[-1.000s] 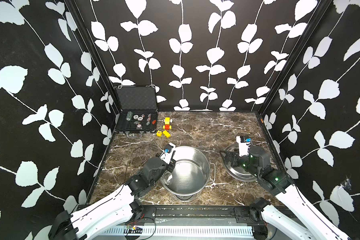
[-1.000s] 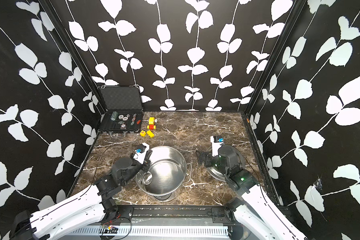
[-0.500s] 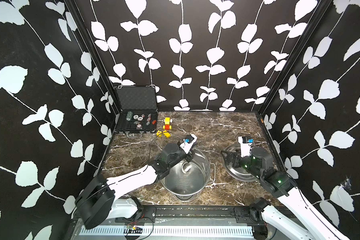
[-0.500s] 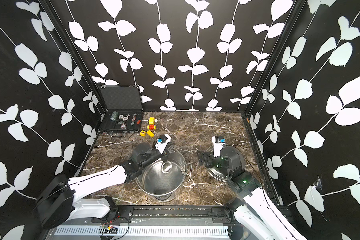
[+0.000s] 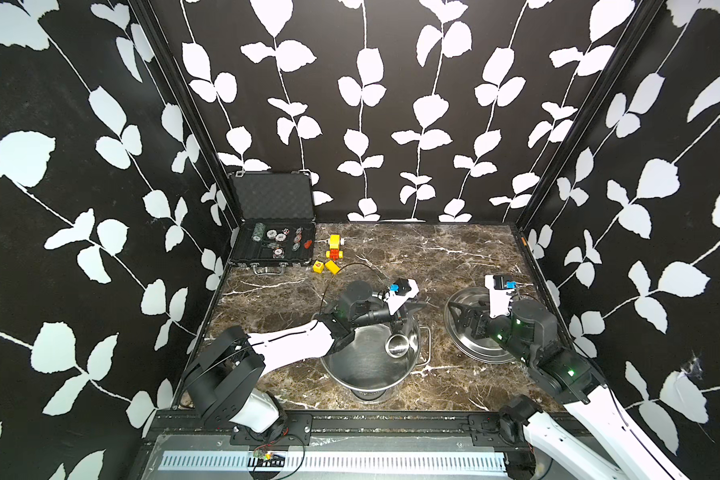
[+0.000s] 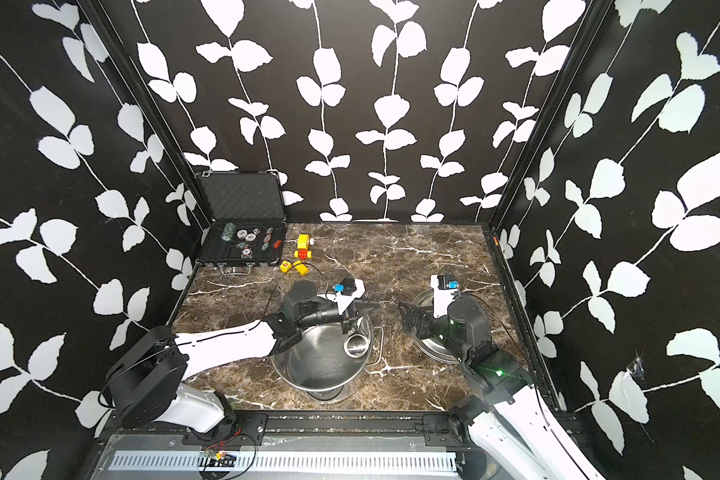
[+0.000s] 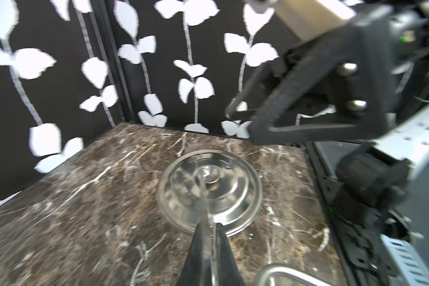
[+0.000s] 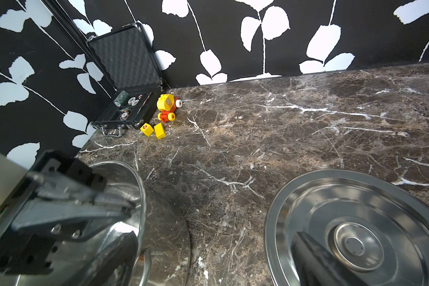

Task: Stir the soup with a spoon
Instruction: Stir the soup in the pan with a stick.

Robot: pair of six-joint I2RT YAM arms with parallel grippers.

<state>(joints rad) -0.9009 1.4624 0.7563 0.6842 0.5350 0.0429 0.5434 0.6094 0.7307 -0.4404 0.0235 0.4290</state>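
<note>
Left tool [image 5: 417, 307] clamps the long shiny steel spoon [image 5: 396, 345] inside the large stainless-steel pot [image 5: 360, 368]; right tool [image 5: 460, 319] gapes empty.

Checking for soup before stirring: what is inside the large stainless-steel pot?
The large stainless-steel pot shows bare shiny metal and the small round bowl of the long steel spoon; no liquid shows. The left arm covers the far-left part of its inside.

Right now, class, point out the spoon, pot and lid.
spoon [image 5: 396, 345], in a top view, its bowl
pot [image 5: 364, 366], in a top view, bare inside
lid [image 8: 354, 245], right wrist view, centre knob
</note>
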